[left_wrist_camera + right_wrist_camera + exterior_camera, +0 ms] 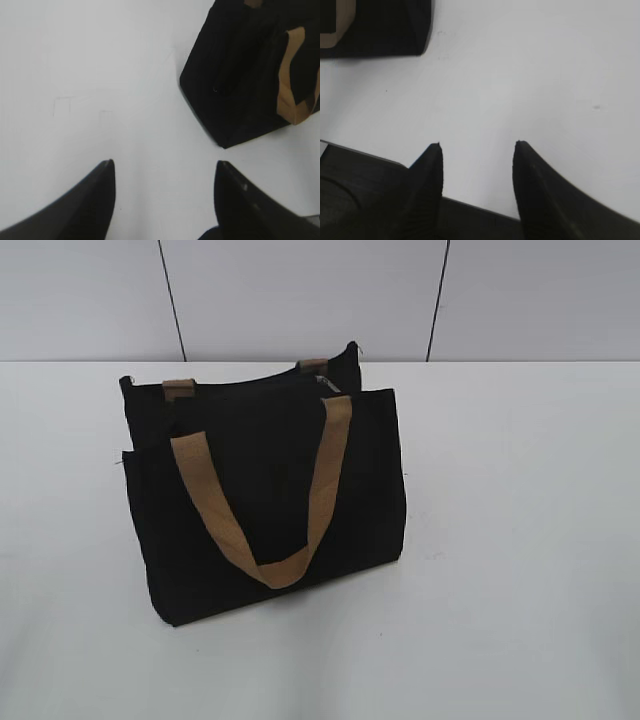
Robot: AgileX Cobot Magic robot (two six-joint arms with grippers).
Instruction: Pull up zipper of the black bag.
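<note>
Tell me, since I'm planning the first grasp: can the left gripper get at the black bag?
Probably yes: the left gripper is open, with only bare table before the black bag.

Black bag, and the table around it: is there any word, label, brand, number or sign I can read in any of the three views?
None: no readable text in any view.
The black bag shows plain fabric and tan handles, no tag or logo.
The white table carries only faint scuff lines, not letters.
The left hand and right hand bear no markings.
</note>
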